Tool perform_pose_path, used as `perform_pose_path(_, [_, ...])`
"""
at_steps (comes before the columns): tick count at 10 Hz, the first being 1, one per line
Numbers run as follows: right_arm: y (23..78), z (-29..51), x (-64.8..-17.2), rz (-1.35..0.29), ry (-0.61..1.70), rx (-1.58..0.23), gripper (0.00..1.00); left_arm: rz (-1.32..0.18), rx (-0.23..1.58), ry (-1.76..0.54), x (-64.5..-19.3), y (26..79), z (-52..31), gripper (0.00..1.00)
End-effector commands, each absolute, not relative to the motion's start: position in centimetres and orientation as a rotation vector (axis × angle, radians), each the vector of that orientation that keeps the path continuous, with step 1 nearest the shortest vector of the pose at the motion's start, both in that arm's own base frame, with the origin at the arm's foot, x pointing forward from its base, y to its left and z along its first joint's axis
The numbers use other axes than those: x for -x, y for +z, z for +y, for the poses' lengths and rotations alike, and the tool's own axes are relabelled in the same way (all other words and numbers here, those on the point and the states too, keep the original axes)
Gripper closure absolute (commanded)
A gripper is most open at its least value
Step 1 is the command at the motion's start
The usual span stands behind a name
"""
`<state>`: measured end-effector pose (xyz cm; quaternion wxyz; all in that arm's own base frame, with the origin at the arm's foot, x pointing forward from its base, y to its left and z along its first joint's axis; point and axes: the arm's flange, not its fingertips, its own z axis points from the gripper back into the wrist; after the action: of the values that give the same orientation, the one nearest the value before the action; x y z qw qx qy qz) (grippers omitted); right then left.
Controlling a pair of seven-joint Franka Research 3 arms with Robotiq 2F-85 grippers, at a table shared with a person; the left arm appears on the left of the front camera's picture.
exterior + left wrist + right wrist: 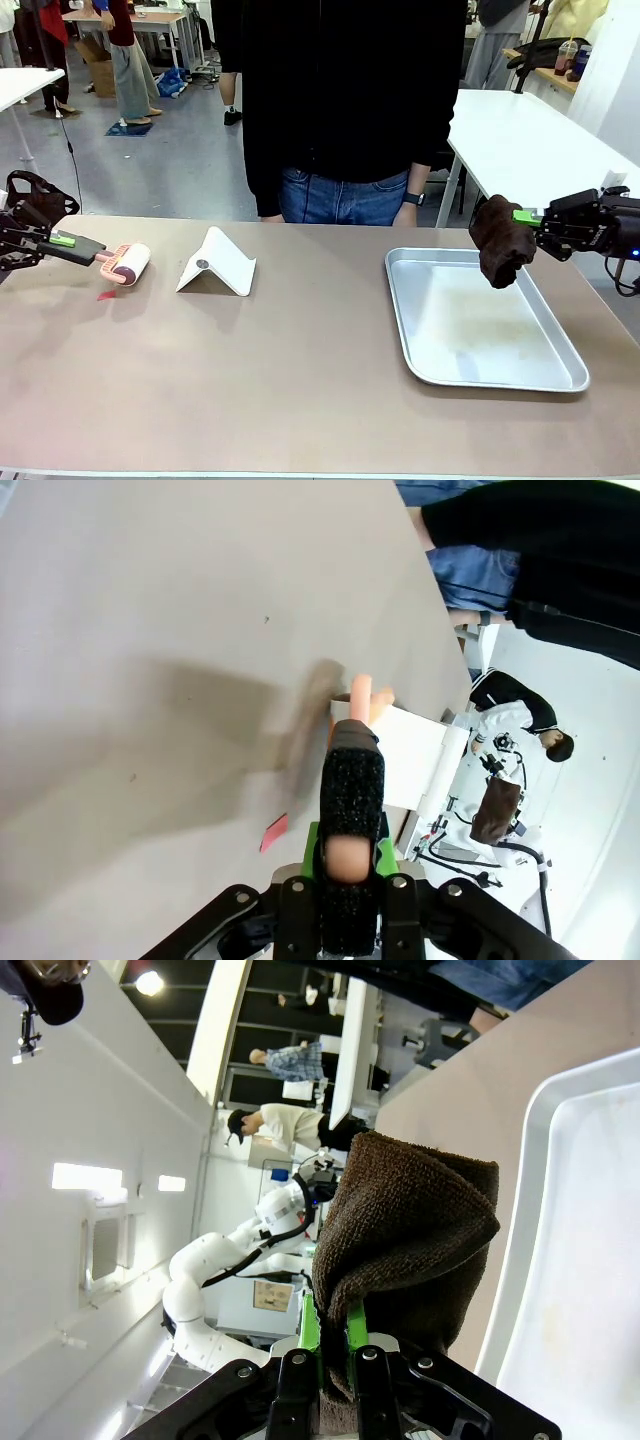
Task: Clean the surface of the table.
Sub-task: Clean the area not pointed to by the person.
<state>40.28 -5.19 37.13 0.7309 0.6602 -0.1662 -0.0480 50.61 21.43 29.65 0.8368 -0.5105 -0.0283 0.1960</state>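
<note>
Your left hand (64,240) grips the lint roller (128,264) beside a red scrap (106,295) on the surface (250,380), likely its target. Your right hand (522,216) holds a brown cloth (500,242) above the tray (480,382).

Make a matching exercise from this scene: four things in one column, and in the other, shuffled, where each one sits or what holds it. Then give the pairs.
1. lint roller
2. brown cloth
3. metal tray
4. white folded card

A. lying flat on the table, on the robot's right side
B. gripped in the left end effector
C. standing tent-like between roller and tray
D. hanging from the right end effector

Pairs: 1-B, 2-D, 3-A, 4-C.
</note>
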Motion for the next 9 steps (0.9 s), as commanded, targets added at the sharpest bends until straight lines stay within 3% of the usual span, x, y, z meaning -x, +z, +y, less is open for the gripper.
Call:
perform_pose_path(1, [37.7, -5.4, -40.4, -0.343, -0.116, -1.457, 0.89, -0.146, 1.136, 0.332, -47.3, 32.7, 21.5, 0.78])
perform_pose_path(5, [37.7, -5.4, -40.4, -0.343, -0.116, -1.457, 0.89, -0.254, 1.191, 0.21, -39.3, 39.5, 24.4, 0.78])
perform_pose_path(9, [37.7, -5.4, -40.4, -0.343, -0.116, -1.457, 0.89, -0.414, 1.128, 0.36, -31.6, 37.1, 29.6, 0.78])
